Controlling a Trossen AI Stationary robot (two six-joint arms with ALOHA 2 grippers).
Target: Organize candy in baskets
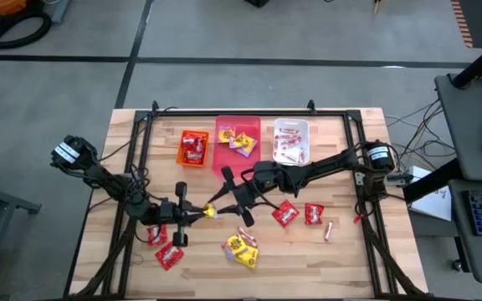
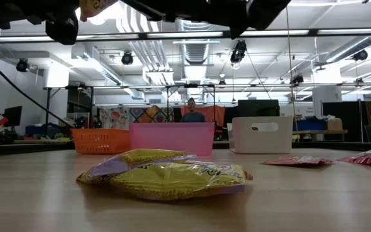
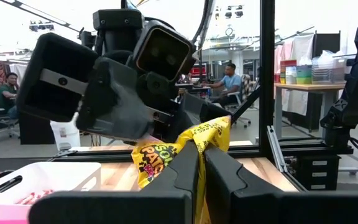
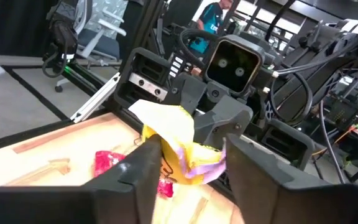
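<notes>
**Candy handover above the table, sorting partly done**

Candy is being sorted by kind, which explains the layout: three baskets are lined up along the far edge of the table (image 1: 354, 251), largest first the pink-red basket (image 1: 224, 155) in the middle, then the white basket (image 1: 292, 125) and the orange basket (image 1: 184, 139), each already loaded with one sort.

A yellow packet (image 1: 210, 211) is held off the table between the two arms, apparently so that it can be passed across and carried to the pink-red basket, where other yellow packets are seen. The left gripper (image 1: 192, 214) is clamped tight on one edge of it. The right gripper (image 1: 227, 198) is set around the other end, its fingers (image 4: 143, 163) either side of the wrapper but with a gap showing; they have not yet closed on it.

On the bare wood, loose pieces are counted as follows: two yellow packets in an overlapping heap (image 1: 241, 248) at the near middle, four red square packets, two by the left arm (image 1: 164, 247) and two by the right (image 1: 299, 214), and two thin sticks, one just beyond the yellow heap and one beyond the latter. Contents of the baskets are too small to count.
</notes>
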